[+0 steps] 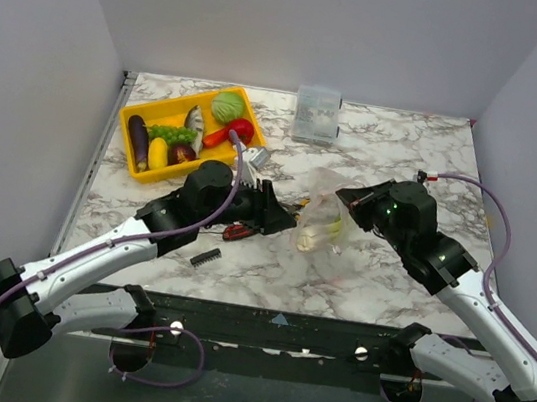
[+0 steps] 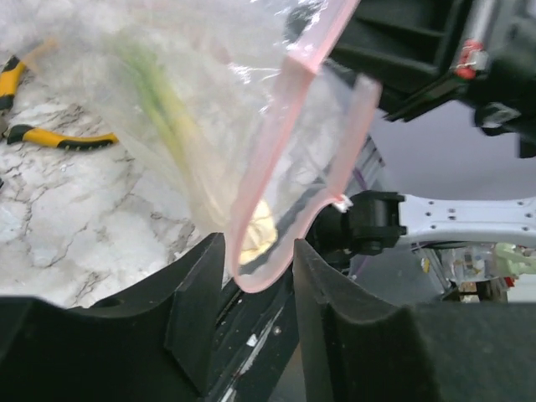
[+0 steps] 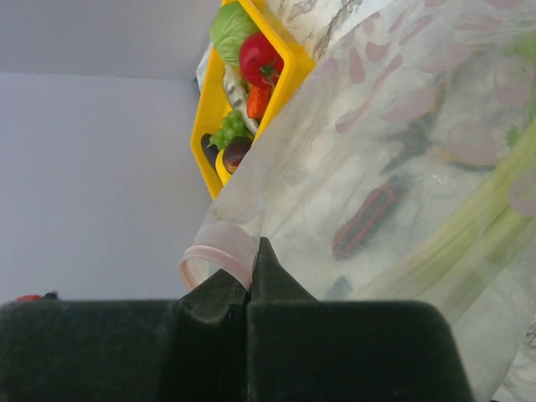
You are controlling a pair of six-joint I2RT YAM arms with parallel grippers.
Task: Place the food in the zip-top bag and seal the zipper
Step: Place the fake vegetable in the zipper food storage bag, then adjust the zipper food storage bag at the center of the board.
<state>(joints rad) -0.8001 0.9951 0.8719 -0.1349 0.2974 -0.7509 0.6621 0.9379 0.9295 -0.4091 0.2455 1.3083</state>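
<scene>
The clear zip-top bag point(image 1: 324, 220) is held up off the table centre between both grippers, with the pale green celery stalk point(image 1: 319, 232) inside; the celery also shows in the left wrist view point(image 2: 163, 105). My right gripper point(image 3: 251, 268) is shut on the pinkish zipper point(image 3: 219, 243) at one end of the mouth. My left gripper point(image 2: 258, 251) is open, and the other looped end of the zipper point(image 2: 289, 109) hangs between its jaws. The mouth gapes open. Cabbage point(image 1: 227, 106), tomato point(image 1: 243, 130), eggplant point(image 1: 138, 141), grapes point(image 1: 170, 133) and fish point(image 1: 195, 124) lie in the tray.
The yellow tray point(image 1: 135, 110) sits at the back left. A small clear rigid box point(image 1: 317, 114) stands at the back centre. Yellow-handled pliers point(image 2: 63, 140) and a red-handled screwdriver point(image 1: 239, 231) lie under my left arm. A small black piece point(image 1: 204, 257) lies near the front edge.
</scene>
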